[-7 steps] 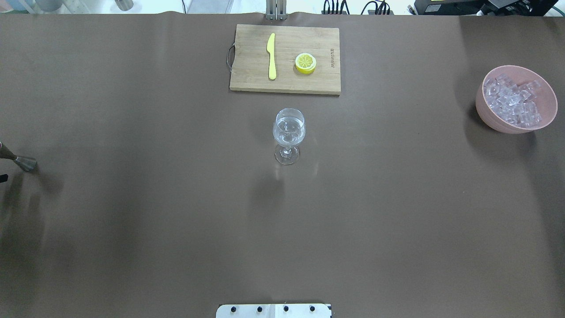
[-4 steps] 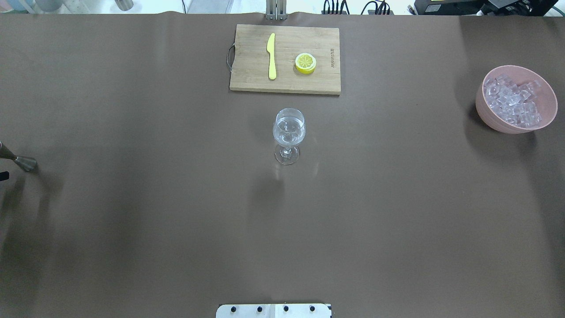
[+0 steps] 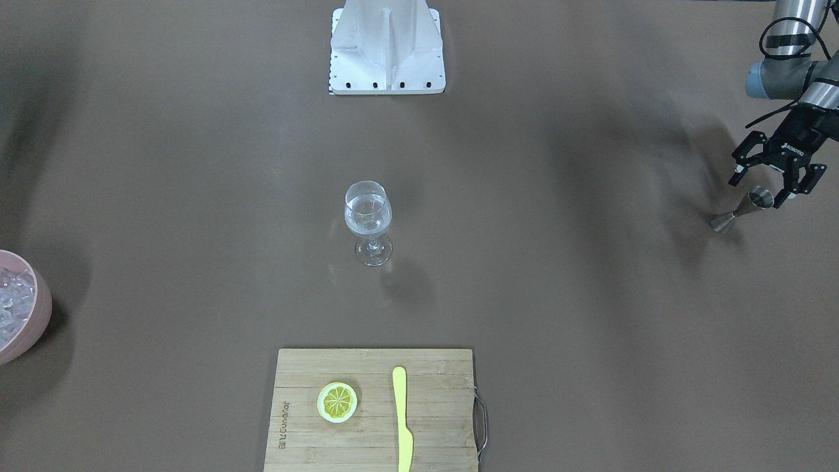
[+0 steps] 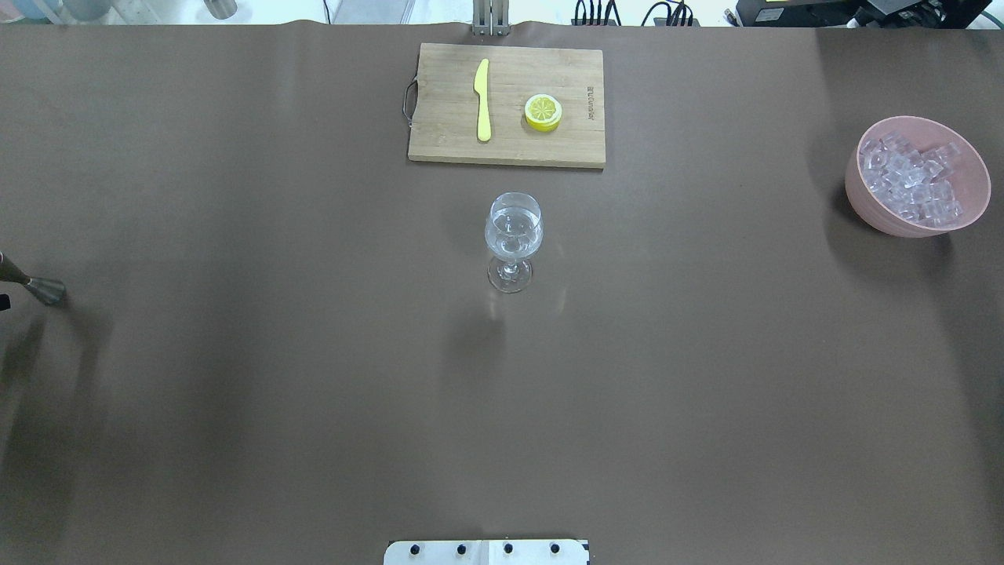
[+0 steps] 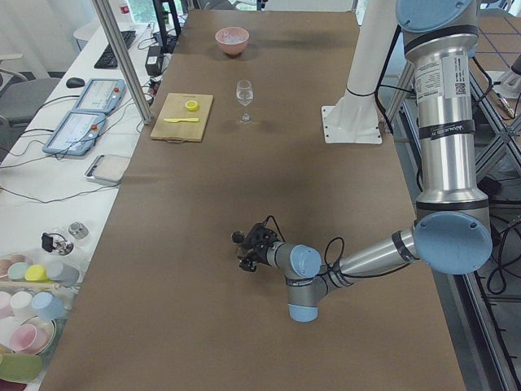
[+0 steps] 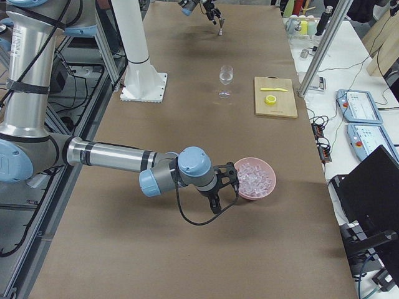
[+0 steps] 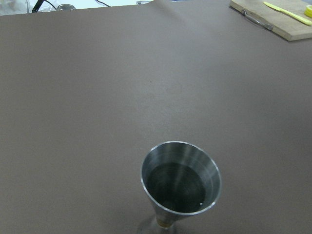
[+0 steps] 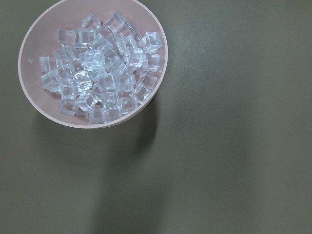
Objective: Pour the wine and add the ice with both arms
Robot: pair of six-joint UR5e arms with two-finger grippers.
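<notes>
1. Our left gripper (image 3: 759, 191) stands spread around the top cup of the jigger (image 3: 739, 210), which stands on the table (image 3: 196, 196). Seen from overhead, its dark fingertip has slipped further off the left edge in the last second, so we judge it is backing off.
2. We see the wine (image 4: 514, 235) in the stemmed glass (image 4: 511, 275) at mid-table, so pouring looks done.
3. The ice (image 4: 910, 180) lies unmoved in the pink bowl (image 4: 856, 192). Our right gripper (image 6: 227, 187) hangs just beside it, and its jaws are open.

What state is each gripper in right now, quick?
Left gripper: open, beside the steel jigger.
Right gripper: open, beside the pink bowl.
</notes>
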